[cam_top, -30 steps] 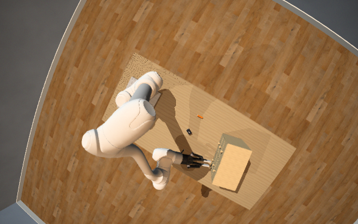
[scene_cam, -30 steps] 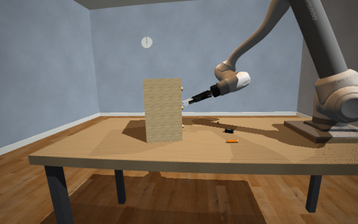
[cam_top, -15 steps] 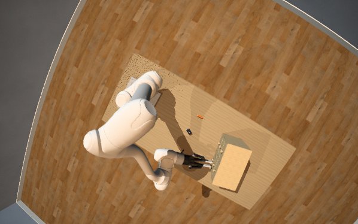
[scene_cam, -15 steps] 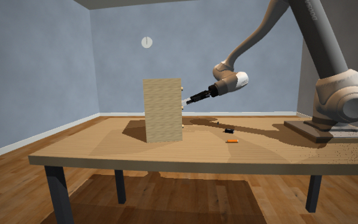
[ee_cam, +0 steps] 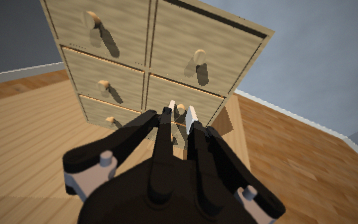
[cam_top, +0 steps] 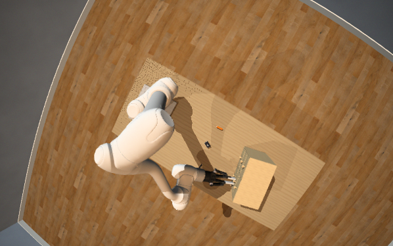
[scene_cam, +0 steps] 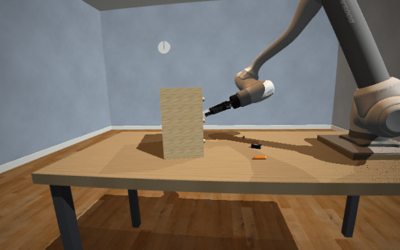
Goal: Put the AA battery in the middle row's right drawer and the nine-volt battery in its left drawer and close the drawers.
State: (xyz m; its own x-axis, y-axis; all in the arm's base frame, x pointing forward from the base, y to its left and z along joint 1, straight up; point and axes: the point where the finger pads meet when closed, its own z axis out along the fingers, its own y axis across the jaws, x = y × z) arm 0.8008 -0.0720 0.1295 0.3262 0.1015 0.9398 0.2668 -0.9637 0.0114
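Robotiq gripper [cam_top: 231, 180] [scene_cam: 206, 113] [ee_cam: 180, 109] up at the chest [cam_top: 255, 182] [scene_cam: 182, 123] [ee_cam: 191, 30], jaws slightly spread around the middle-right knob [ee_cam: 181, 108], orange AA [cam_top: 219, 128] [scene_cam: 259, 157] and black nine-volt [cam_top: 208, 145] [scene_cam: 256, 146] just lying on the table [cam_top: 294, 204] [scene_cam: 128, 172] [ee_cam: 26, 150], away from its corners

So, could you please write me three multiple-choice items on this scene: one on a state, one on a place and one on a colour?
1. How does the chest stand?
A) on its side
B) upright
C) upside down

2. Where is the nine-volt battery?
A) on the table
B) on top of the chest
C) on the floor

3. What is the AA battery's main colour?
A) green
B) blue
C) orange

Key:
1 B: the exterior view shows it tall on its base.
2 A: top and exterior views show it lying on the wood.
3 C: both views show an orange cylinder.
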